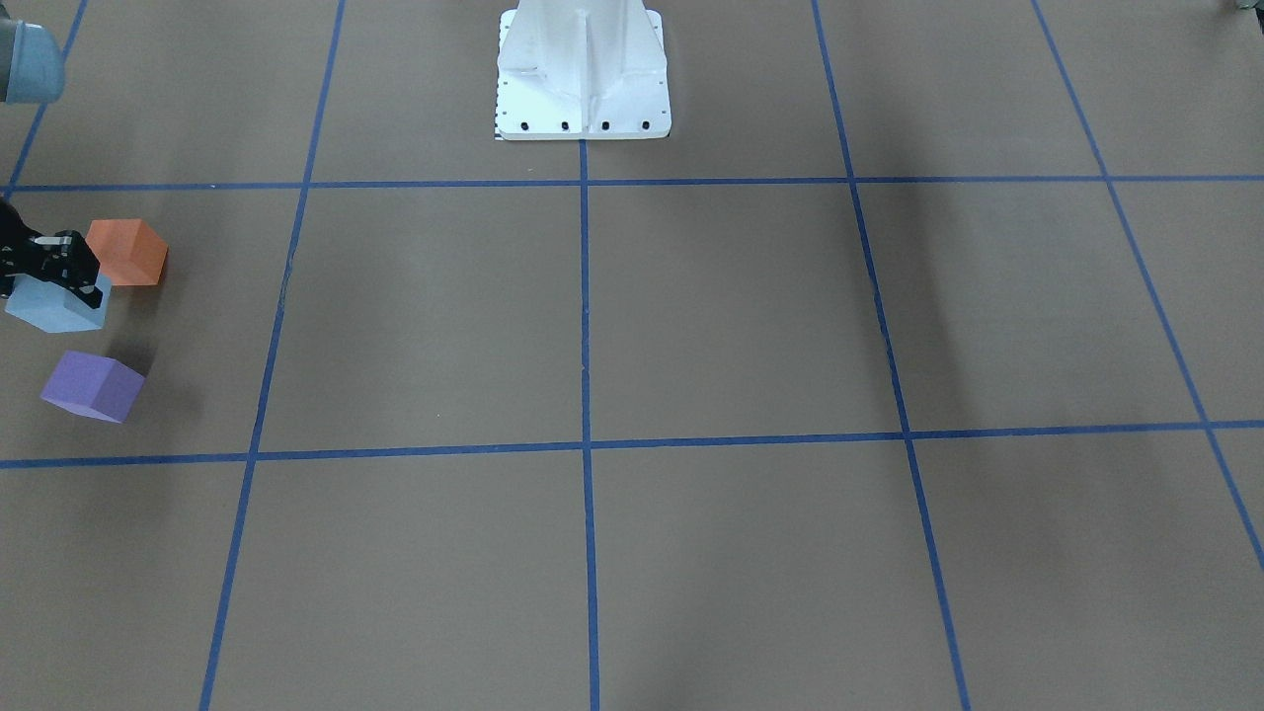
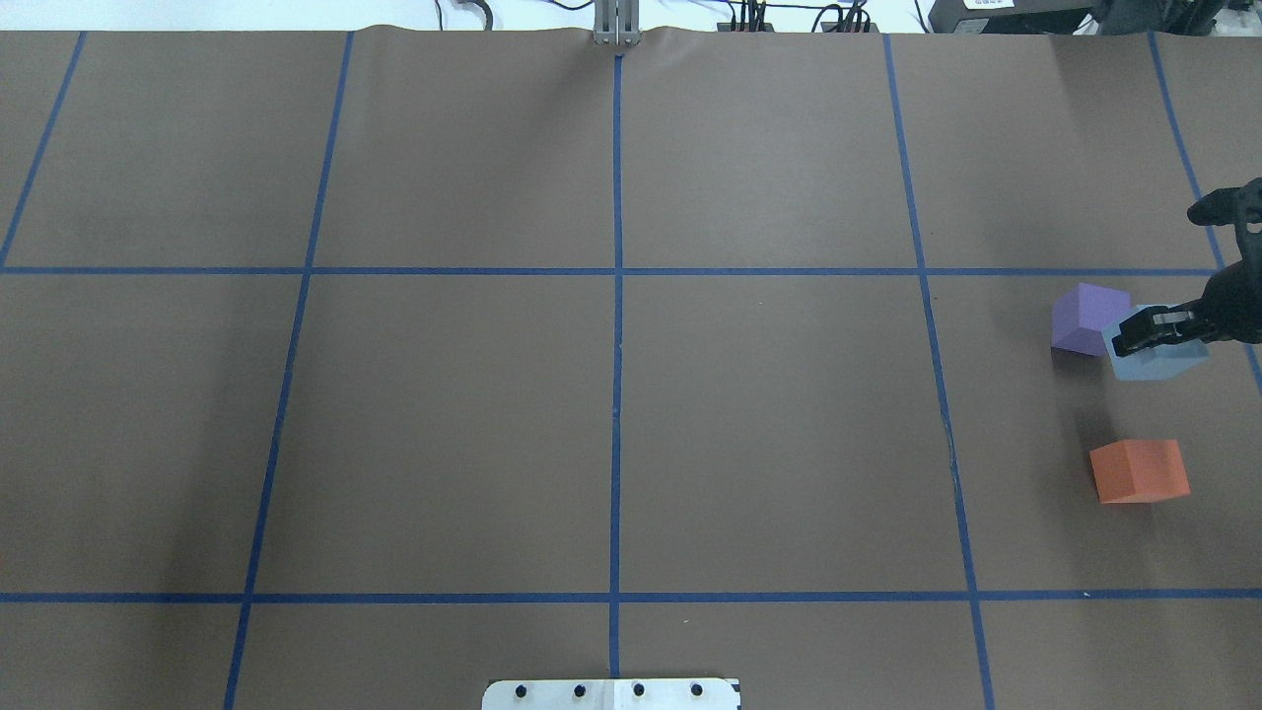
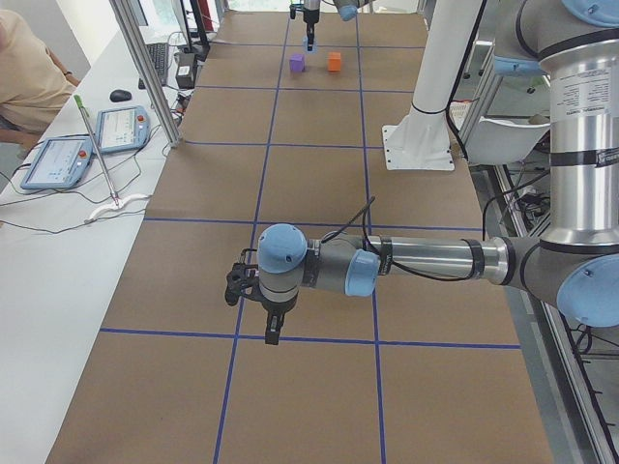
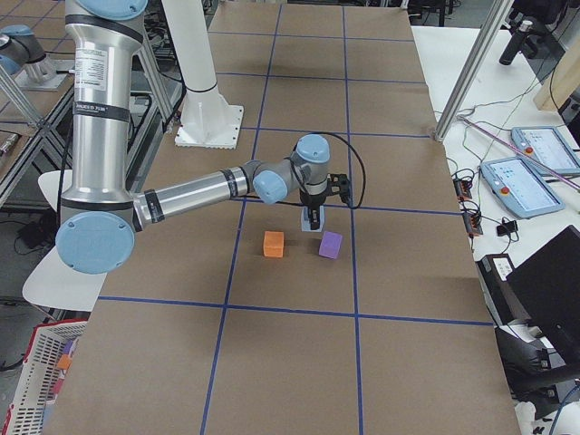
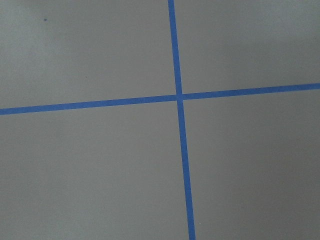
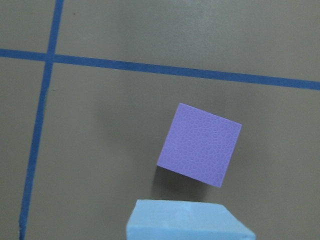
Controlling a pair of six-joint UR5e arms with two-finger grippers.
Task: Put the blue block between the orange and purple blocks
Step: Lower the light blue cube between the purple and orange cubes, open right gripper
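My right gripper [image 2: 1149, 335] is shut on the light blue block [image 2: 1156, 357] and holds it from above, well above the table. The purple block [image 2: 1087, 319] lies close beside it, and the orange block [image 2: 1139, 470] lies apart, nearer the robot. In the front view the blue block [image 1: 51, 306] shows between the orange block [image 1: 126, 252] and the purple block [image 1: 94, 386], shifted towards the table's edge. The right wrist view shows the purple block [image 6: 200, 145] beyond the blue block [image 6: 187, 222]. My left gripper [image 3: 274, 331] hangs over the table far from the blocks; I cannot tell whether it is open or shut.
Brown table with a blue tape grid [image 2: 617, 271]. The white robot base [image 1: 583, 74] stands at the near middle edge. Operator tablets [image 4: 521, 186] and cables lie beyond the table's far side. The blocks sit near the table's right end.
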